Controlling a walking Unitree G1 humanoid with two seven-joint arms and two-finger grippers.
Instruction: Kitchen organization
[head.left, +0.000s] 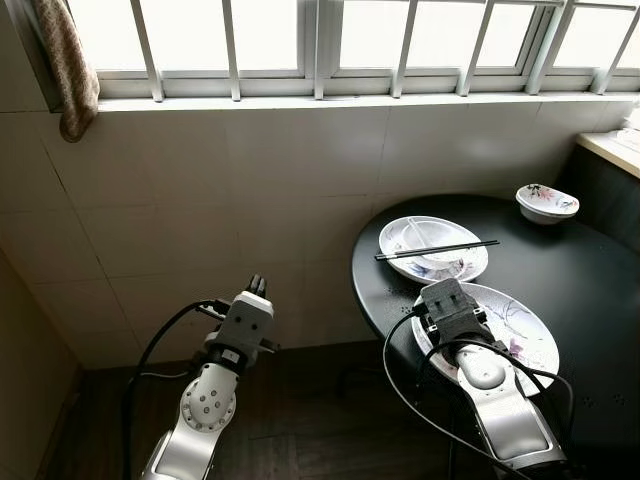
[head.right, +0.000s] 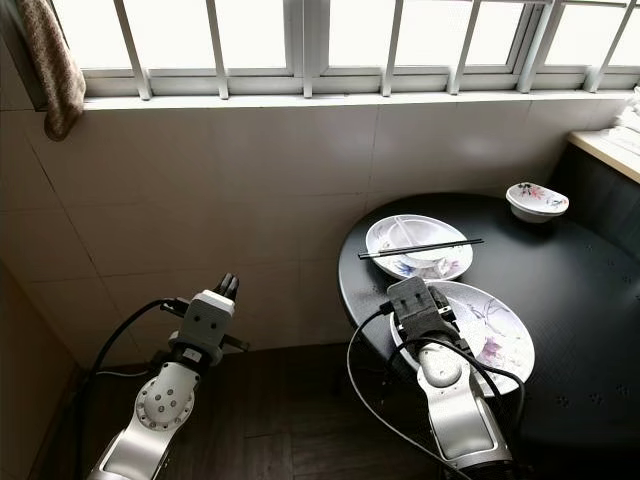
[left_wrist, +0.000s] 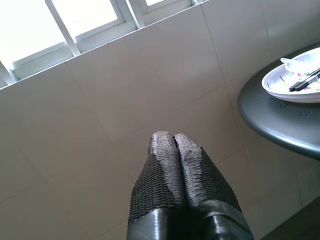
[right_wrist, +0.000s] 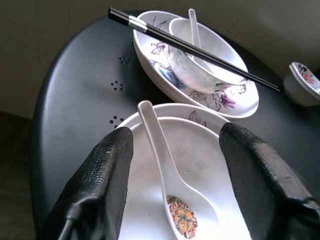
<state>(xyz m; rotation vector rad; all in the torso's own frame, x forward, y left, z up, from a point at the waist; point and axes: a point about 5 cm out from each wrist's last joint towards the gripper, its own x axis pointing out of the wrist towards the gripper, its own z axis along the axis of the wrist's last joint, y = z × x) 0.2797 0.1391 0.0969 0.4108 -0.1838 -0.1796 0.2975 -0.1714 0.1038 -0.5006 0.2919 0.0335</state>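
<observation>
Right gripper (right_wrist: 172, 165) wide open, black fingers (right_wrist: 102, 170) spread to either side of a white spoon (right_wrist: 167, 175). Hovering low over the near plate (head.left: 530, 330) on the round black table (head.left: 590, 270). Spoon lying inside a white bowl (right_wrist: 200, 150) right between the fingers, handle pointing away from the hand, flower print in its scoop close to the wrist. Cannot tell whether the fingers touch the bowl.

Just past the fingertips, a second plate (right_wrist: 235, 100) with purple flowers. On it, a smaller bowl (right_wrist: 200, 60) with another spoon (right_wrist: 192, 25) standing in it. Across the top of that bowl, a pair of black chopsticks (right_wrist: 195, 50), lying flat and reaching out past both rims. In the way for anything going straight ahead from the hand.

Farther off, past the plates and to the hand's right, a little flowered dish (head.left: 547, 201) by itself on the table. Well apart from the rest.

Left gripper (left_wrist: 174, 142) shut tight, fingers pressed together, holding nothing. Up in the air off the table's left side, pointing at the tiled wall (head.left: 200, 200). Table edge off to that hand's right.

Above the wall, a barred window (head.left: 320, 45). A cloth (head.left: 68, 65) hanging at its left corner. Dark floor (head.left: 320, 420) below the arms.
</observation>
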